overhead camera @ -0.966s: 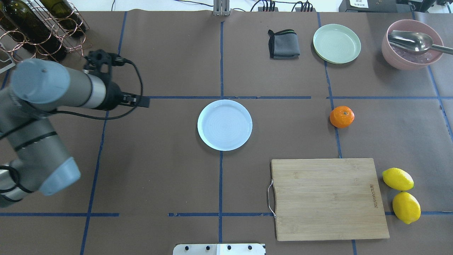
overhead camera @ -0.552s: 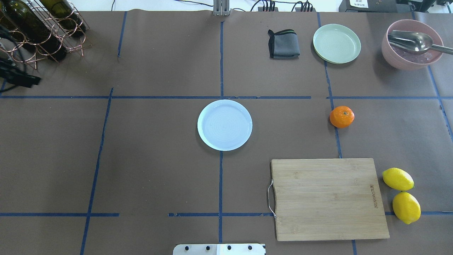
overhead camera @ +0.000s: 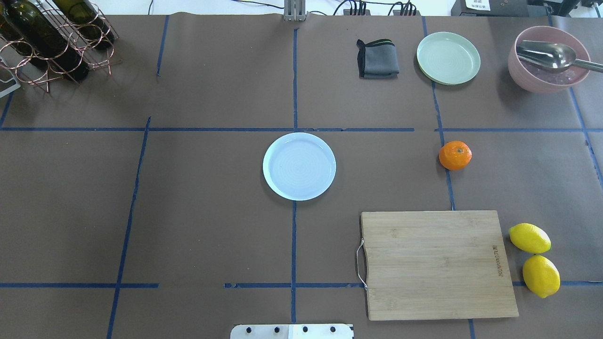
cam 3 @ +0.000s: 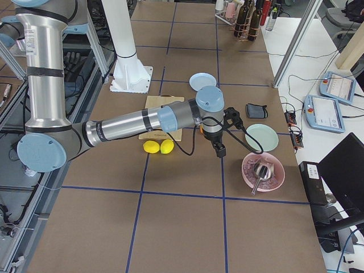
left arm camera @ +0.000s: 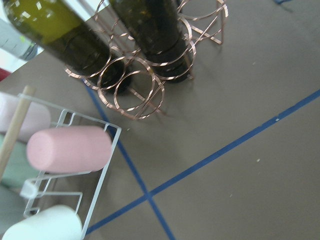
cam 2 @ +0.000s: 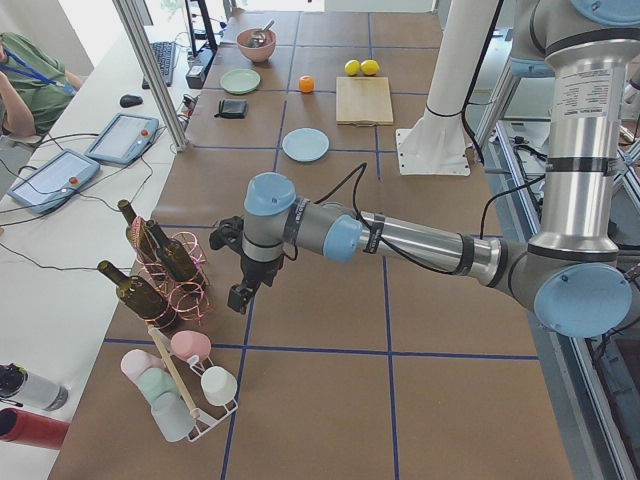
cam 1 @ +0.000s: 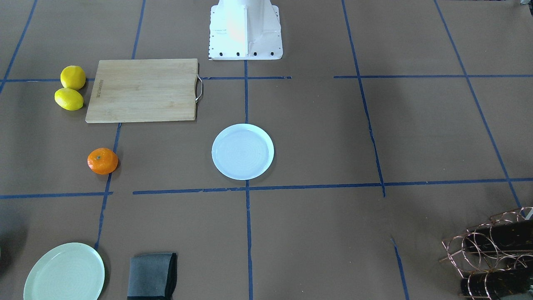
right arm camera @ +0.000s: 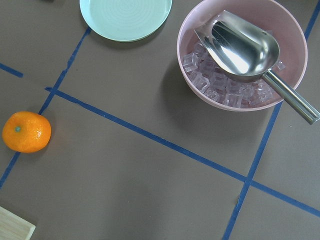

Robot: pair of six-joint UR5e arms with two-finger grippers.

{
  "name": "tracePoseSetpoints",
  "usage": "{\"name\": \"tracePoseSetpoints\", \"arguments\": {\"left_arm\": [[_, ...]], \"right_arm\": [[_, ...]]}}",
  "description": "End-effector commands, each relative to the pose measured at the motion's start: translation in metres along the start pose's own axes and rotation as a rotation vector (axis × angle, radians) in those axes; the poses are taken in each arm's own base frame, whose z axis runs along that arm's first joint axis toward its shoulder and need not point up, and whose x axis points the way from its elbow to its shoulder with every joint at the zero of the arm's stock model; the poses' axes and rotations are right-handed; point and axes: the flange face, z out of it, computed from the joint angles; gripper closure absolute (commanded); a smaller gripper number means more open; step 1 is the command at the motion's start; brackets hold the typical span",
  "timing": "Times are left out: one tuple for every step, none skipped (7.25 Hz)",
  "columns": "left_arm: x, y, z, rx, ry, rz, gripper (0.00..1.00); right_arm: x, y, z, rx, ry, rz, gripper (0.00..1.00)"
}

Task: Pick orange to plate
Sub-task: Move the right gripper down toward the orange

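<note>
The orange rests on the brown table, right of centre in the overhead view. The pale bluish-white plate lies empty at the middle. Neither arm shows in the overhead or front-facing views. In the exterior left view my left gripper hangs beside the wine rack, far from the plate. In the exterior right view my right gripper hovers between the lemons and the pink bowl. The right wrist view has the orange at its left edge. I cannot tell whether either gripper is open or shut.
A wooden cutting board lies near the front right, with two lemons beside it. At the back right are a light green plate, a folded grey cloth and a pink bowl holding ice and a metal scoop.
My left arm has pulled back leftward out of the overhead view, from beside the plate toward the wine rack. The orange and the plate have not moved.
</note>
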Motion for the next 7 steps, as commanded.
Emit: {"name": "tracePoseSetpoints", "arguments": {"left_arm": [[-0.045,0.096,0.026,-0.071,0.108,-0.144,0.0],[-0.041,0.101,0.029,-0.052,0.176,-0.197,0.0],[-0.038,0.105,0.028,-0.06,0.174,-0.298,0.0],[-0.033,0.096,0.016,-0.046,0.155,-0.332,0.0],[-0.035,0.101,0.022,-0.053,0.166,-0.341,0.0],[-0.033,0.097,0.019,-0.046,0.167,-0.335,0.0],[-0.032,0.097,0.018,-0.041,0.168,-0.334,0.0]], "right_arm": [[-0.001,0.0,0.002,-0.005,-0.002,0.001,0.0],[-0.004,-0.001,0.006,-0.011,-0.006,0.003,0.0],[-0.016,-0.007,0.016,-0.026,-0.017,0.027,0.0],[-0.05,-0.028,0.033,-0.032,-0.038,0.051,0.0],[-0.087,-0.052,0.051,-0.027,-0.065,0.072,0.0],[-0.124,-0.065,0.081,-0.055,-0.056,0.073,0.0],[-0.133,-0.066,0.115,-0.045,0.026,0.028,0.0]]}}
